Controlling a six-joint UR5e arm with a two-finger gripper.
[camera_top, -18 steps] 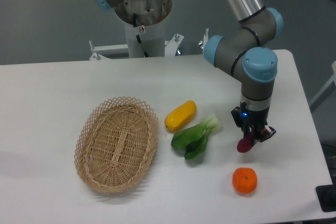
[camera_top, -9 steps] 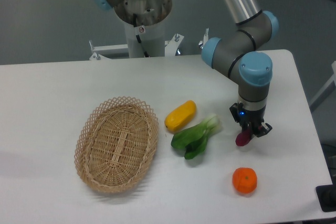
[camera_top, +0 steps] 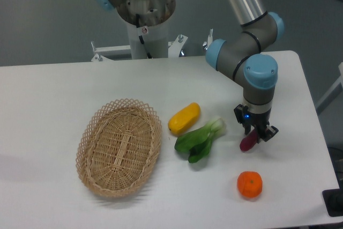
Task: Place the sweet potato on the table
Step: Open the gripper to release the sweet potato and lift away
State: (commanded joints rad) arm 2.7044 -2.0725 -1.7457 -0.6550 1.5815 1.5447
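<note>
The sweet potato [camera_top: 247, 142] is a small dark magenta tuber lying under my gripper [camera_top: 256, 134], which is open around its upper end. It rests on the white table [camera_top: 64, 95], right of the green vegetable and above the orange. Its lower tip is on the tabletop. The fingers stick out below the wrist.
An oval wicker basket [camera_top: 119, 146] lies at the left. A yellow oblong vegetable [camera_top: 184, 118] and a green leafy vegetable [camera_top: 199, 140] lie in the middle. A round orange [camera_top: 250, 184] sits near the front right. The table's right edge is close to the gripper.
The gripper with the sweet potato has shifted slightly left and back from a second ago; over the last half second it has barely moved.
</note>
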